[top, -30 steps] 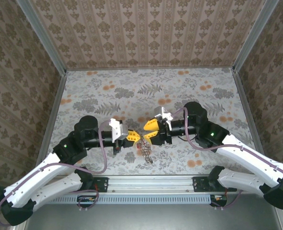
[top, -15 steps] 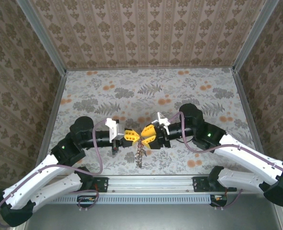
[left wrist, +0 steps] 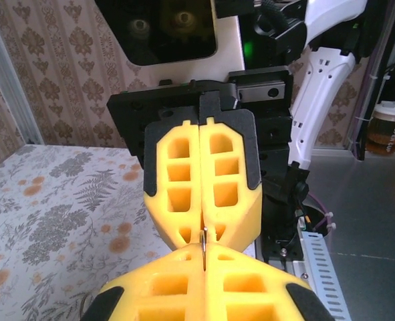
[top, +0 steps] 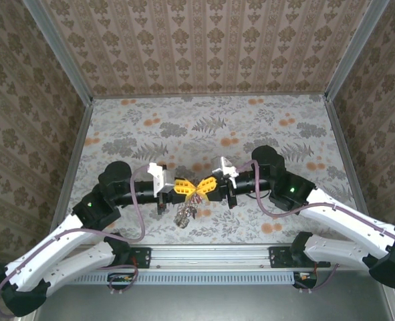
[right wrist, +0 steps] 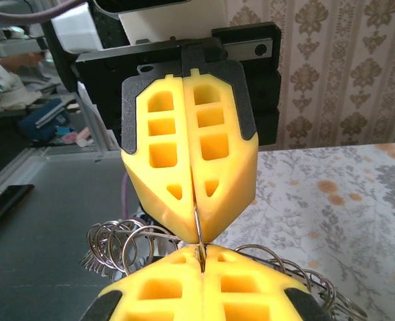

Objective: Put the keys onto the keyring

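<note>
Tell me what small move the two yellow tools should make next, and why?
Probably open the left tool to let go, while the right tool keeps hold of the keyring. Both are shut tip to tip on the same thin wire, with the coiled loops dangling beneath, and one tool is likely enough to hold the keyring.

From above, the keyring (top: 184, 215) is a small dark tangle just near of where the left fingers (top: 182, 186) and right fingers (top: 209, 185) meet. There the keys and the ring's coils are too small to tell apart, and whether the tangle touches the surface (top: 150, 134) cannot be told. In the right wrist view the yellow fingers hide the loop's middle, and the lower edge cuts off its right-hand coils. In the left wrist view a thin metal sliver (left wrist: 202, 245) shows between the fingertips; the rest lies hidden behind them.
</note>
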{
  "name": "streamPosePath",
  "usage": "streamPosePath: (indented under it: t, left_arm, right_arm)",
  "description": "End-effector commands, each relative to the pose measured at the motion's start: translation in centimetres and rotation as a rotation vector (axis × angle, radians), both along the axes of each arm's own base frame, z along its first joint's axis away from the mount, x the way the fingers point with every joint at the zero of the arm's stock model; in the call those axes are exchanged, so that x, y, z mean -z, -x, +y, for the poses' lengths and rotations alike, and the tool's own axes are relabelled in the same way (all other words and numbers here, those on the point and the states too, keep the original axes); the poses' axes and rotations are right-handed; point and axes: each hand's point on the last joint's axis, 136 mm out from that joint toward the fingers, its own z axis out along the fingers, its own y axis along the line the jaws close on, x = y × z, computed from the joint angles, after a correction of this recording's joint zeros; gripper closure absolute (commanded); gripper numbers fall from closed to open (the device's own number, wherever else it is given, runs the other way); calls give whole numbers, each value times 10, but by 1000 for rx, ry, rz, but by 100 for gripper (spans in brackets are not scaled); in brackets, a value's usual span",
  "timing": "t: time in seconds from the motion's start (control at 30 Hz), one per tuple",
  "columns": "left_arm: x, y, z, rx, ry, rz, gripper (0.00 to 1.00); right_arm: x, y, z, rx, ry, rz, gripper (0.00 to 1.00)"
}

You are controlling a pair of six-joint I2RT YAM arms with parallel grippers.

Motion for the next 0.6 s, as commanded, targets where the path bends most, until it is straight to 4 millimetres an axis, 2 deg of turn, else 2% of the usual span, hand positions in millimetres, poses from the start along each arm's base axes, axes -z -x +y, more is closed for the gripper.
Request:
streamPosePath:
  t: [0.0, 0.1, 0.17, 0.27, 0.37, 0.47, 0.57]
  left_arm:
    - [-8, -15, 4, -97, -26, -46, 100]
    - [7, -29, 15, -192, -165, -45, 76]
    - [14, -36, 20, -237, -253, -52, 68]
    - [22, -41, 22, -270, -345, -73, 65]
    - [28, -42, 17, -263, -386, -78, 64]
    - [34, -47, 11, -256, -419, -73, 64]
    - [32, -44, 0, -209, -394, -72, 63]
  right_arm:
    - [1, -6, -9, 77, 37, -62, 100]
    - [9, -23, -20, 190, 128, -90, 100]
    - [19, -35, -26, 258, 201, -101, 100]
    - [28, -46, -31, 317, 278, -121, 100]
    - [30, -49, -35, 336, 311, -141, 100]
    - [31, -46, -34, 325, 332, -160, 100]
    - [33, -41, -30, 295, 343, -162, 100]
